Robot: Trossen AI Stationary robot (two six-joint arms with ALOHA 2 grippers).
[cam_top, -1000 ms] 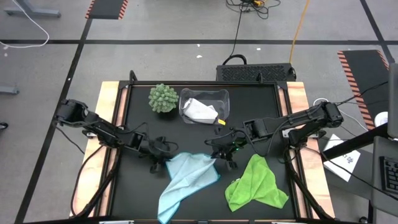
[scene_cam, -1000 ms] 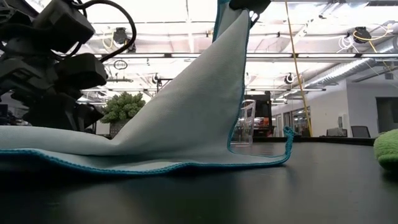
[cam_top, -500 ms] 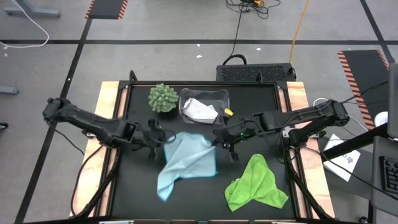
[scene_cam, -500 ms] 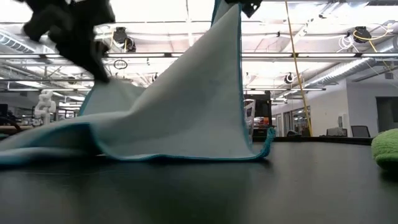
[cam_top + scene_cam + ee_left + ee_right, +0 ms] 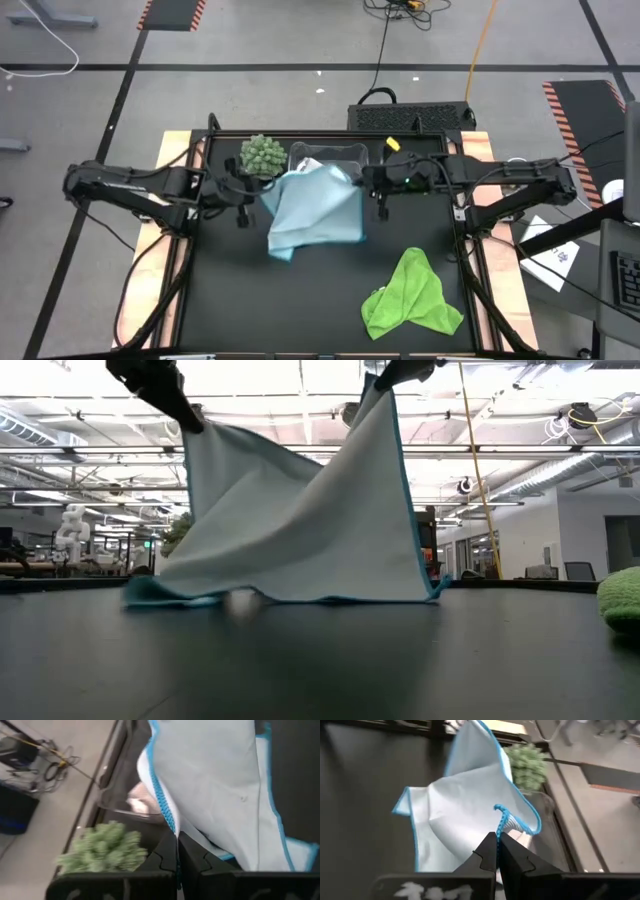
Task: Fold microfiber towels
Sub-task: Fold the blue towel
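Blue towel (image 5: 315, 205) over bin (plant (image 5: 262, 157) beside)

Blue towel (image 5: 315, 208) blocks middle; green towel (image 5: 413, 297) beside.

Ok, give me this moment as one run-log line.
left pincer: shut on light blue towel corner | right pincer: shut on opposite corner | towel: lifted, lower edge on table | lime green towel: unfolded, untouched

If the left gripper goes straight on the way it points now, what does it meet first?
Probably the hanging blue towel that the left gripper already pinches by its edge. Beyond it seems to be the clear bin; the depth is unclear.
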